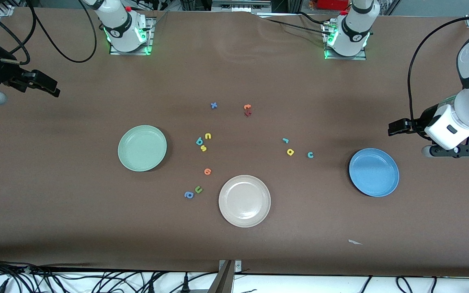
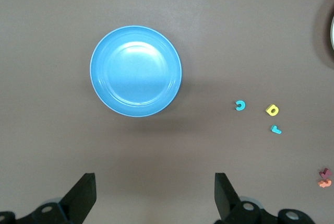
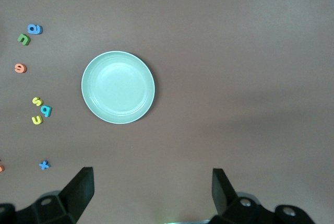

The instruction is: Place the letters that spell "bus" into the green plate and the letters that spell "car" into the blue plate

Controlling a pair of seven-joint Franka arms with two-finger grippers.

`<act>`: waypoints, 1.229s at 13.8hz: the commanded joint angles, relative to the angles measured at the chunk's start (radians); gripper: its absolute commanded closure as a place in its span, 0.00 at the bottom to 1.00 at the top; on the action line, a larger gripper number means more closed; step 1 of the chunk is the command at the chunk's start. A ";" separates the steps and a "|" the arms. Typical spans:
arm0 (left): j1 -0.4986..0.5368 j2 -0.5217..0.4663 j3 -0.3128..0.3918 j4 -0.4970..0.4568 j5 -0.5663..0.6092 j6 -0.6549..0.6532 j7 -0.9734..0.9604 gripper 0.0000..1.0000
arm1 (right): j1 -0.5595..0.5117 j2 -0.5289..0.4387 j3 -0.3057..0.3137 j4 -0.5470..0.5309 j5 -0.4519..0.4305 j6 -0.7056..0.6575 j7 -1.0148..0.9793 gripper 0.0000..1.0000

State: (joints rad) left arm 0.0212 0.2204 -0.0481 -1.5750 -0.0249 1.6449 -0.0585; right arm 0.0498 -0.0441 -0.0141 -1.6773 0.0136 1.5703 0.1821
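Beside the green plate [image 1: 142,147], toward the table's middle, lie b [image 1: 198,141], u [image 1: 207,136], s [image 1: 203,148]; our right gripper [image 1: 51,88], empty and wide open, is nearer them than our left gripper [image 1: 395,127], also open, above the blue plate [image 1: 373,172]

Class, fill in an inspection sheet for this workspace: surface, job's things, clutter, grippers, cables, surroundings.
Surface: brown table, paper scrap.
Job's things: green plate and blue plate empty; teal b, yellow u, yellow s clustered; teal c, yellow a, teal r grouped.
Clutter: cream plate, blue x, other stray letters.
Grippers: left gripper, right gripper open, waiting.
Cables: along table edges.
Surroundings: two other robot arms at the far edge.
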 commanded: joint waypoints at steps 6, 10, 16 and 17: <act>0.003 0.005 0.004 0.007 -0.007 0.001 0.008 0.00 | 0.004 0.009 0.000 0.024 -0.018 -0.019 -0.006 0.00; 0.003 0.005 0.004 0.007 -0.007 0.001 0.008 0.00 | 0.002 0.009 0.000 0.024 -0.020 -0.018 -0.044 0.00; 0.002 0.005 0.004 0.009 -0.007 0.003 0.008 0.00 | 0.002 0.009 -0.001 0.024 -0.024 -0.016 -0.098 0.00; 0.002 0.005 0.004 0.009 -0.007 0.003 0.008 0.00 | 0.002 0.009 -0.001 0.024 -0.035 -0.016 -0.098 0.00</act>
State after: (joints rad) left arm 0.0222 0.2230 -0.0461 -1.5749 -0.0249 1.6468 -0.0585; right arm 0.0499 -0.0441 -0.0140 -1.6773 0.0034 1.5702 0.1026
